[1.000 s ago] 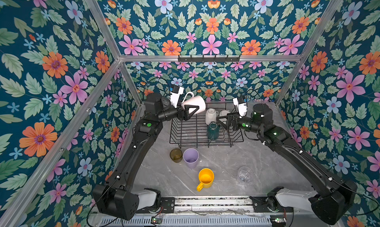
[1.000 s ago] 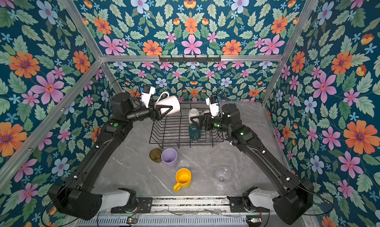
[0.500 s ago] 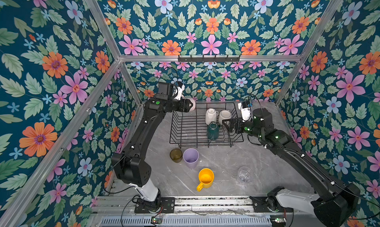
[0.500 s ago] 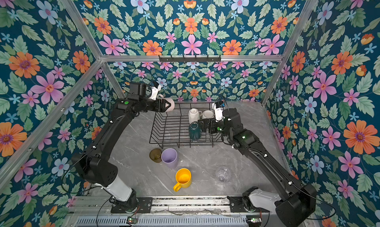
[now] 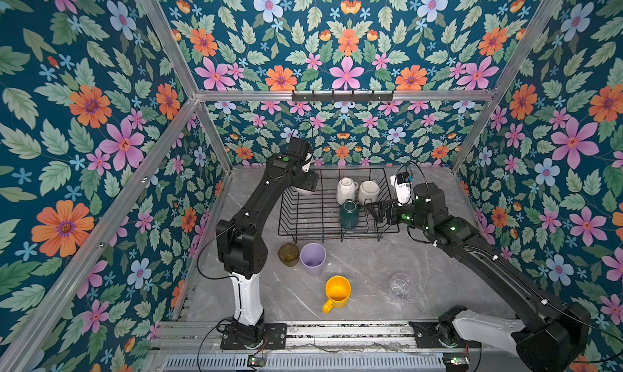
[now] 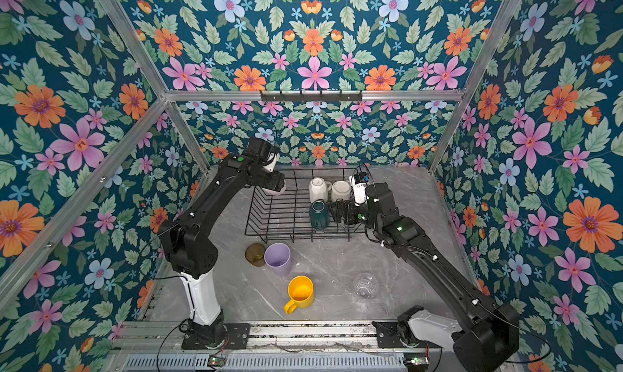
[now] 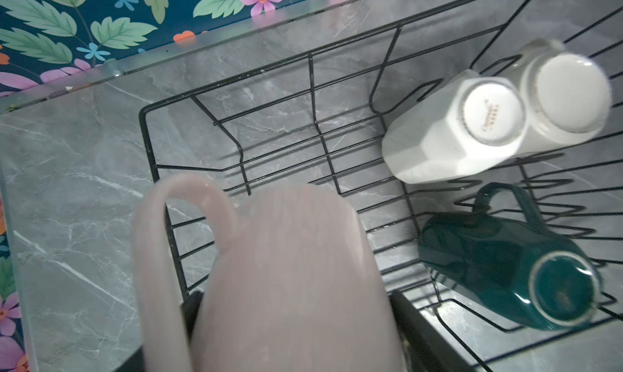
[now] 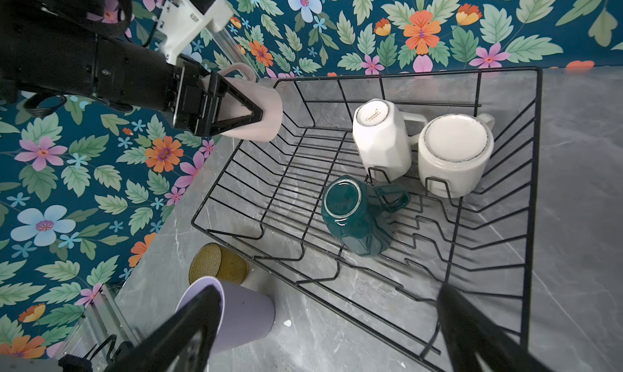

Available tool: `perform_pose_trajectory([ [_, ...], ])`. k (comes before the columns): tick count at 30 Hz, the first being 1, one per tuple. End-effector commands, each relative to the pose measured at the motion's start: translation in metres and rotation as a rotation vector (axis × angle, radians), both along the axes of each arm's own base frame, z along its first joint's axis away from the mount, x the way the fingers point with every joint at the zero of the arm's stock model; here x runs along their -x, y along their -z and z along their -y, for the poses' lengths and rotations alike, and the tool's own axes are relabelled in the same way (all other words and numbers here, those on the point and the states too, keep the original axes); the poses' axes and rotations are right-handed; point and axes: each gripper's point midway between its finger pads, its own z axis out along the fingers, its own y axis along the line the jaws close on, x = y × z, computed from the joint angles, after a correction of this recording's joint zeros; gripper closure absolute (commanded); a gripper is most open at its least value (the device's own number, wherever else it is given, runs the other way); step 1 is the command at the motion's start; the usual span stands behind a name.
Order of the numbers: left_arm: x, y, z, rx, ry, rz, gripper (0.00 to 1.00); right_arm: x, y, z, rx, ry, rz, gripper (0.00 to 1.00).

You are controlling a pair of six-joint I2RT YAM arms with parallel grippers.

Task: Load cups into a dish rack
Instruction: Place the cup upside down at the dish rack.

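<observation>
**A:** Where is the dish rack [image 5: 323, 233] open?

**B:** In both top views its left and middle lie bare, wires only. The left gripper [image 5: 306, 185], clamped on the pale pink mug [image 8: 269, 117], hangs over its upper-left corner.

**A:** And the right part?

**B:** Crowded: the white mug [image 5: 346, 191] and cream mug [image 5: 368, 191], with the dark green mug [image 5: 349, 215] below them. The right gripper [image 5: 380, 212], jaws wide, is just beside that one.

**A:** Below the rack?

**B:** The olive tumbler [image 5: 288, 254] and lilac tumbler [image 5: 313, 259] stand side by side at lower left. There is bare marble between the yellow mug [image 5: 337, 291] and clear glass [image 5: 399, 284].
</observation>
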Motion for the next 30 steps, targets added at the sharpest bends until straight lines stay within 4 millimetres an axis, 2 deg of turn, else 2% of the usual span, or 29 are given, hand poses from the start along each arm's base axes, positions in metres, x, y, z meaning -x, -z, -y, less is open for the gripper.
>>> perform_pose_trajectory([
  [1,-0.009,0.003,-0.001,-0.054,-0.009,0.023,1.0,0.001,0.0,0.001,0.0,-0.002,0.012,0.01],
  [5,-0.017,0.019,0.004,-0.078,-0.008,0.004,1.0,0.002,0.007,0.001,0.0,-0.003,-0.002,0.01],
  [19,-0.037,0.075,-0.006,-0.204,-0.05,-0.049,1.0,0.008,0.017,0.005,0.009,0.0,-0.031,0.01],
  [30,-0.042,0.112,-0.004,-0.216,-0.034,-0.11,1.0,0.013,0.024,0.009,0.02,0.011,-0.052,0.01],
])
